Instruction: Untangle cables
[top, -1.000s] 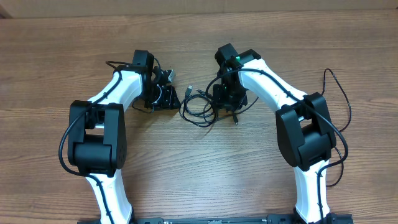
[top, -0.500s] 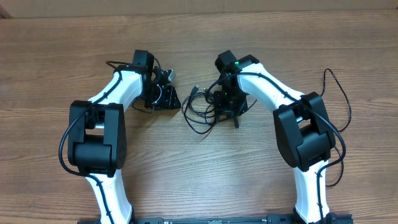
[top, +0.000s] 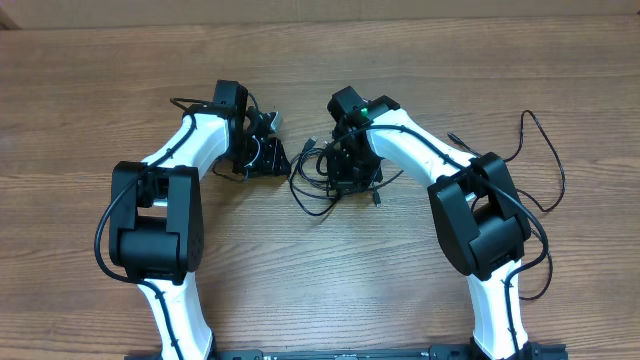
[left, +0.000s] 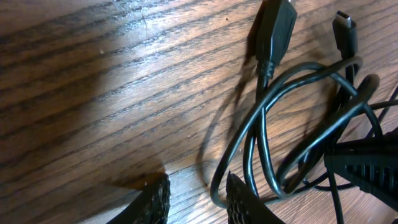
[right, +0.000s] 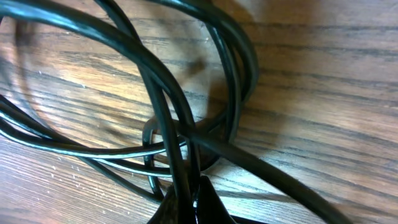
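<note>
The cables (top: 310, 185) lie as a tangle of thin black loops on the wooden table between my two arms. My right gripper (top: 341, 170) is down on the tangle's right side. In the right wrist view its jaws (right: 193, 194) are shut on a couple of cable strands (right: 155, 68), which cross just ahead of the tips. My left gripper (top: 268, 158) rests at the tangle's left edge. In the left wrist view its jaws (left: 198, 198) stand apart over bare wood, and a cable loop (left: 267, 124) curves past the right fingertip (left: 239, 200). Two plugs (left: 277, 28) point away.
A thicker black robot wire (top: 548, 150) loops off the right arm's side. My right gripper's dark finger (left: 367, 168) reaches into the left wrist view from the right. Light wall edge (top: 320, 10) runs along the table's far side.
My right gripper has moved left into the tangle and shut on strands. The loops have shifted slightly left. The left arm has stayed still.
</note>
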